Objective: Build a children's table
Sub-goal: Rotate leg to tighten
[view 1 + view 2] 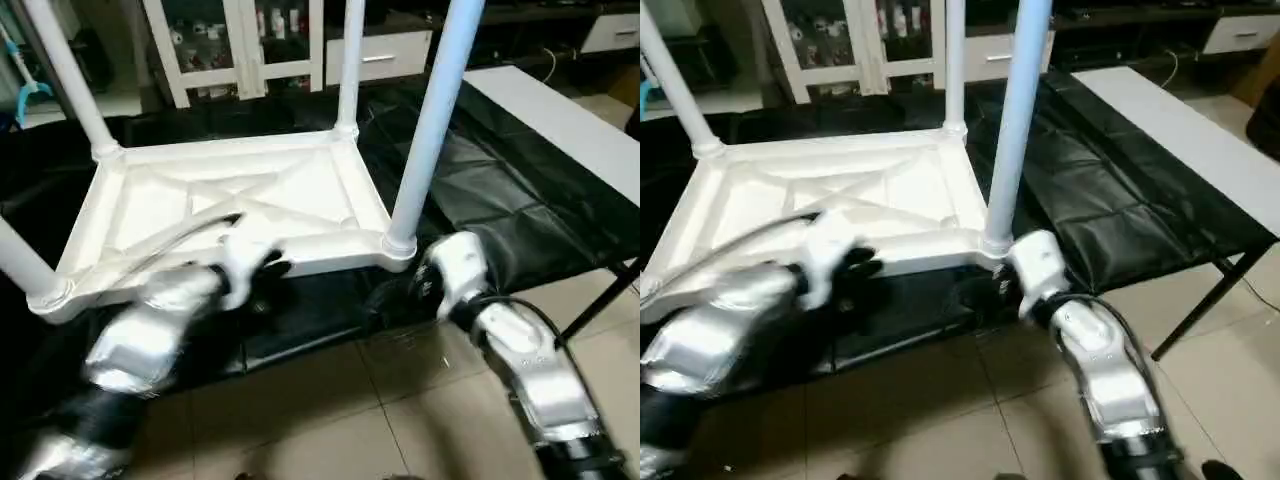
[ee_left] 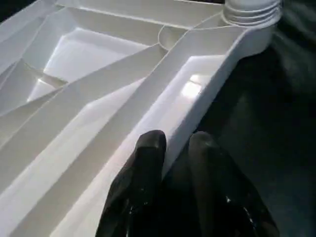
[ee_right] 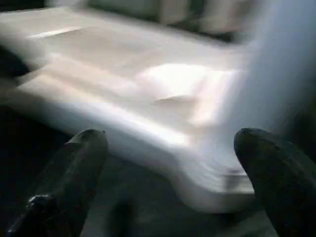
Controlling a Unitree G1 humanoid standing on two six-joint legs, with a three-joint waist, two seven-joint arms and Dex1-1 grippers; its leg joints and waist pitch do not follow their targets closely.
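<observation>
The children's table (image 1: 240,200) lay upside down on a black sheet (image 1: 480,210) covering most of the tabletop, its underside facing up. The top was a white plastic panel with raised side walls and ribs crossing in an X across the recessed middle. A round socket sat at each corner. Four white tubular legs stood upright in the sockets: the far left leg (image 1: 70,80), the far right leg (image 1: 348,65), the near right leg (image 1: 432,125), and the near left leg (image 1: 22,262), of which a short part showed at the picture edge. The near right leg looked pale blue-white and had a ringed collar where it met its socket (image 1: 398,243).

Two pincers were at the near edge of the table. The left pincer (image 2: 170,148) was closed on the near side wall of the children's table, one black finger (image 2: 143,163) inside the wall and the other outside it. The right pincer (image 3: 170,148) had its fingers wide apart, holding nothing, just beside the near right corner socket.

One white strip of tabletop lay bare beyond the black sheet to the right of the table. One white glass-door cabinet (image 1: 240,45) stood behind. The floor (image 1: 340,410) below was tiled.
</observation>
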